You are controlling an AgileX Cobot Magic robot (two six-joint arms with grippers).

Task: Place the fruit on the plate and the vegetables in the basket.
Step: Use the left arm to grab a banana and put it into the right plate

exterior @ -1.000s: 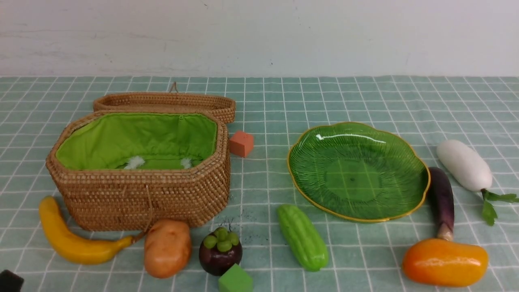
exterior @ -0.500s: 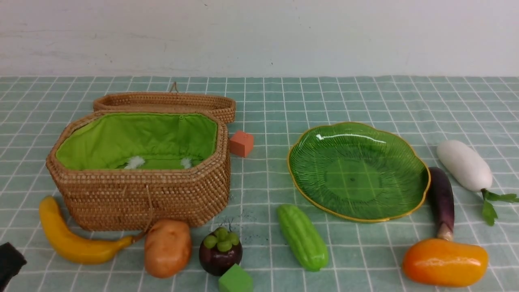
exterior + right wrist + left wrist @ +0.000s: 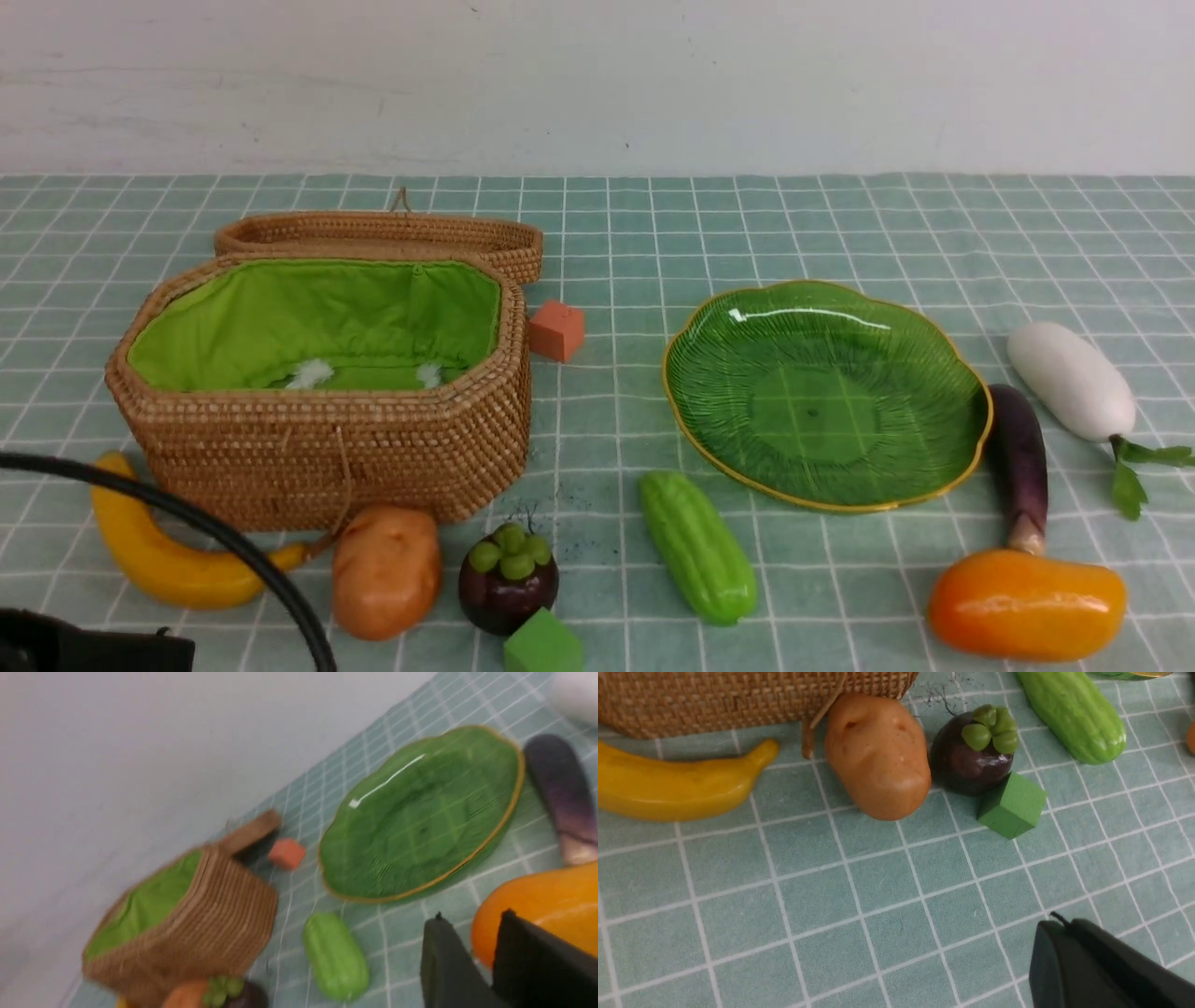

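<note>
Fruit and vegetables all lie on the checked table (image 3: pixel 840 224), none yet in place. Along the near edge, the yellow banana (image 3: pixel 154 560) curves before the front wall of the woven, green-lined basket (image 3: pixel 327 457). Its stem tip points toward the brownish potato (image 3: pixel 386 571), whose long axis runs near-to-far. The dark-purple mangosteen (image 3: pixel 507 583) sits beside it, green calyx up. The ridged light-green gourd (image 3: pixel 698 546) slants from near the plate (image 3: pixel 826 392), a ribbed green dish with a gold rim, toward the near edge. By the right edge, the purple eggplant (image 3: pixel 1018 462) runs near-to-far along the plate's rim, stem end toward the glossy orange mango (image 3: pixel 1025 605), which lies crosswise. The white radish (image 3: pixel 1069 380) slants, leaves toward the right edge. The left gripper (image 3: pixel 1057 938) is pressed together at the near-left corner. The right gripper (image 3: pixel 472 919) hangs near the mango, jaws a narrow gap apart.
</note>
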